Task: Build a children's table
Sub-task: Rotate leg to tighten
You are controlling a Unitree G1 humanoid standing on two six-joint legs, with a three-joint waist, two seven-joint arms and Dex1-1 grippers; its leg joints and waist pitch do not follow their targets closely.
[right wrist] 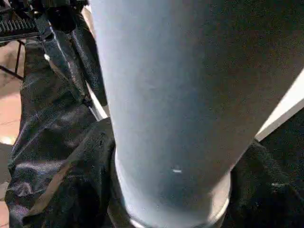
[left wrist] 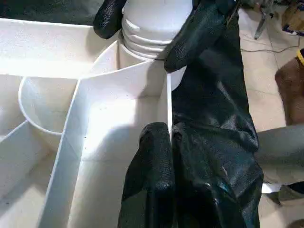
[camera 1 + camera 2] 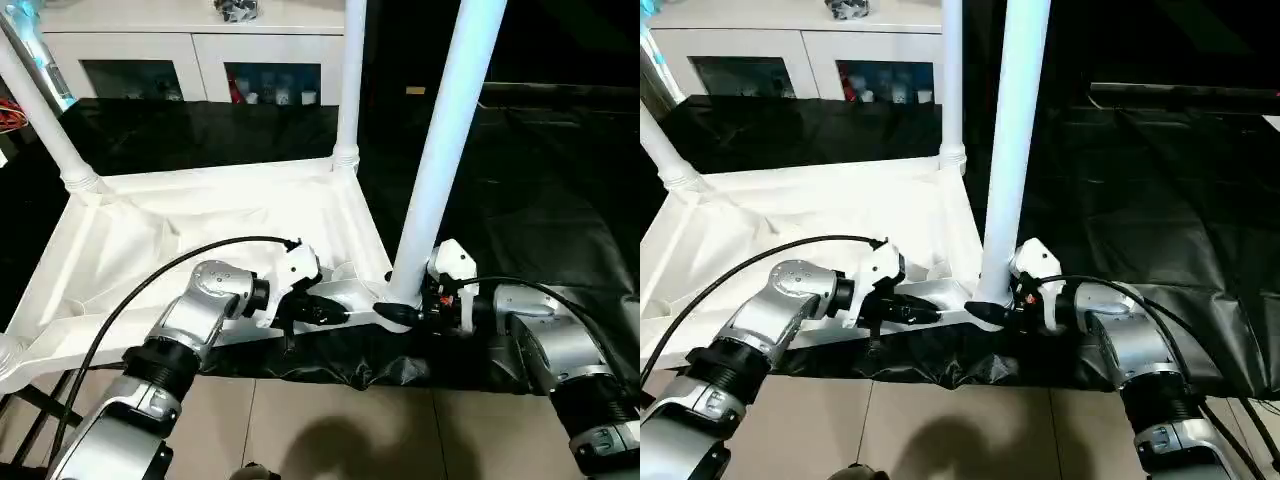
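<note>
The children's table lies upside down, its white ribbed top (image 3: 200,230) on a black cloth. Two legs (image 3: 350,80) (image 3: 40,110) stand upright in its far corner sockets. A third leg (image 3: 445,150) rises from the near right corner socket. My right gripper (image 3: 400,310) is closed around this leg's ribbed base, one black finger (image 2: 197,33) on each side. My left gripper (image 3: 335,313) is shut on the top's near rim wall (image 2: 168,109), just left of that corner. In the right wrist view the leg (image 1: 166,95) stands very close.
A white cabinet (image 3: 200,50) with glass doors stands behind the table. The black cloth (image 3: 540,180) spreads wide to the right. Tiled floor (image 3: 330,430) lies below the near rim, between my forearms. A black cable (image 3: 150,285) arcs over my left arm.
</note>
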